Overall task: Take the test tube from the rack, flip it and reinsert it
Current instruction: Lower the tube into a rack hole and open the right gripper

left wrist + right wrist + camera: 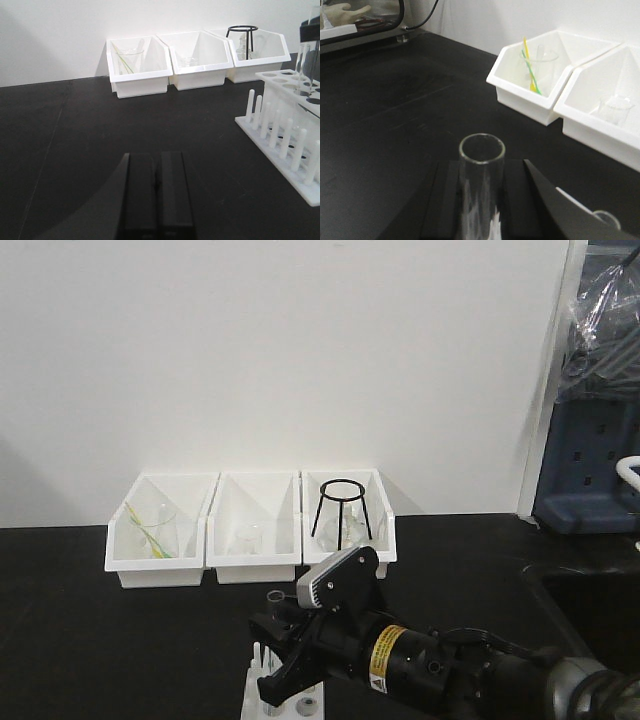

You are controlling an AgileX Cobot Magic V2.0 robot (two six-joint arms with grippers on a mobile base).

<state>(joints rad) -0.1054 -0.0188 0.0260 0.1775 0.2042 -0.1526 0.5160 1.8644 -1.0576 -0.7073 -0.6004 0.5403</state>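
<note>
R gripper (481,167) jaws clamp test tube (481,195) in rack (280,130) at tabletop (100,125) near edge, prob. for lift-out; L gripper (157,157) shut, empty.

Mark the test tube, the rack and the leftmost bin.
test tube (481,200), right wrist view, glass wall below the rim
rack (270,100), left wrist view, near end wall
leftmost bin (160,573), front view, front wall

front camera faces the wall (300,340); low left wrist camera shares its rack (300,182) and bins (202,68).
</note>
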